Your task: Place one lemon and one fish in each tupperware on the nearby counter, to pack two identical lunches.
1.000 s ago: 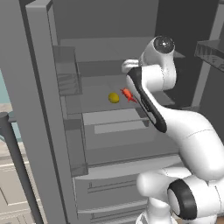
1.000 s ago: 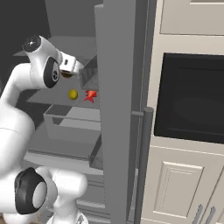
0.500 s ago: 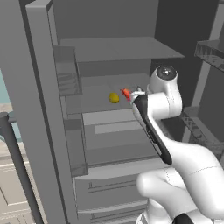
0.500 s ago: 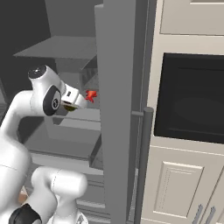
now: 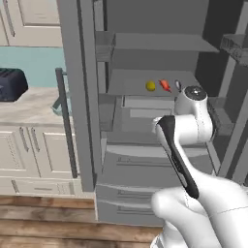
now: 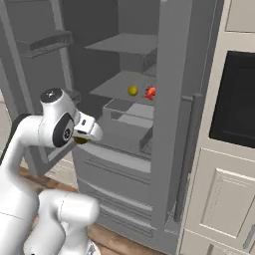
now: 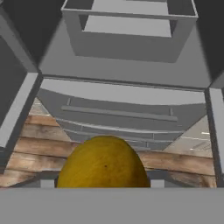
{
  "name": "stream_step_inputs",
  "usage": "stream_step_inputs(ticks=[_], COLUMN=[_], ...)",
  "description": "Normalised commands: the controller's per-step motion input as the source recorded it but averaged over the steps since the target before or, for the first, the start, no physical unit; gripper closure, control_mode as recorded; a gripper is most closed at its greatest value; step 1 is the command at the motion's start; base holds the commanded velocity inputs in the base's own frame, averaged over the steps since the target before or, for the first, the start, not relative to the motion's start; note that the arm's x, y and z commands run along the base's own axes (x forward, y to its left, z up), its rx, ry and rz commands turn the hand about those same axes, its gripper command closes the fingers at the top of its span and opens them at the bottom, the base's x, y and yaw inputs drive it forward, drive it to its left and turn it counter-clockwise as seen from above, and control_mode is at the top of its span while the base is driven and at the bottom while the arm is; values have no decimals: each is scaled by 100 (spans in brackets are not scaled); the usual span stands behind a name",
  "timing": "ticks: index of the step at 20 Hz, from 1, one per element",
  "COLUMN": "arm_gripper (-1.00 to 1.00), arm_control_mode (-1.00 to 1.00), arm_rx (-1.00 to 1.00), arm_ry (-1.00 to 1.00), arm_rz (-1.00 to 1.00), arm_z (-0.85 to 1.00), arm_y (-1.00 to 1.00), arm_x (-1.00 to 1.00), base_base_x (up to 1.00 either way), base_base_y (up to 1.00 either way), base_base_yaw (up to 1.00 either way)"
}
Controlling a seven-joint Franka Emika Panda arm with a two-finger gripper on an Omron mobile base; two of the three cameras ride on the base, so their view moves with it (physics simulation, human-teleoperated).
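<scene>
**Q:** What is in your tool right now?

**A:** A lemon (image 7: pixel 103 162). My tool (image 6: pixel 85 135) is closed around it at about half its spread; from the hand view the yellow fruit sits right at the tips, with the fridge drawers (image 7: pixel 120 111) and the wooden floor (image 7: pixel 183 159) beyond it. In the right base view a sliver of yellow shows under my wrist.

**Q:** So how much of the packing is done?

**A:** By my reading, little. This is one lemon lifted and not yet set down. A second lemon (image 5: pixel 150 86) and a red-orange fish (image 5: pixel 165 85) lie side by side on the fridge shelf (image 5: pixel 131 83), near each other but apart. I cannot make out a second fish. Beside the open fridge door (image 5: pixel 80 92), the beige surface (image 5: pixel 29 104) carries a dark toaster (image 5: pixel 10 84) and a pale blue-grey tupperware (image 5: pixel 61 104), mostly hidden by the door handle; I can't tell whether anything is in it.

**Q:** And your arm?

**A:** Folded close to my base, elbow high, wrist low in front of the fridge drawers, outside the shelves, tool tilted down toward the floor.

**Q:** What remains?

**A:** I judge nearly everything: this lemon to a container, then the rest.
</scene>
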Motion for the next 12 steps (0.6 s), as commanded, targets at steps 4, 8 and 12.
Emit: stream_step_inputs(ticks=[4, 8, 12], arm_gripper=[100, 100, 100], arm_control_mode=[100, 100, 100], arm_rx=[0, 0, 0], arm_ry=[0, 0, 0], arm_rz=[0, 0, 0], arm_z=[0, 0, 0], arm_y=[0, 0, 0], arm_x=[0, 0, 0], base_base_x=[-100, -86, -53], base_base_y=[-1, 7, 26], base_base_yaw=[49, 59, 73])
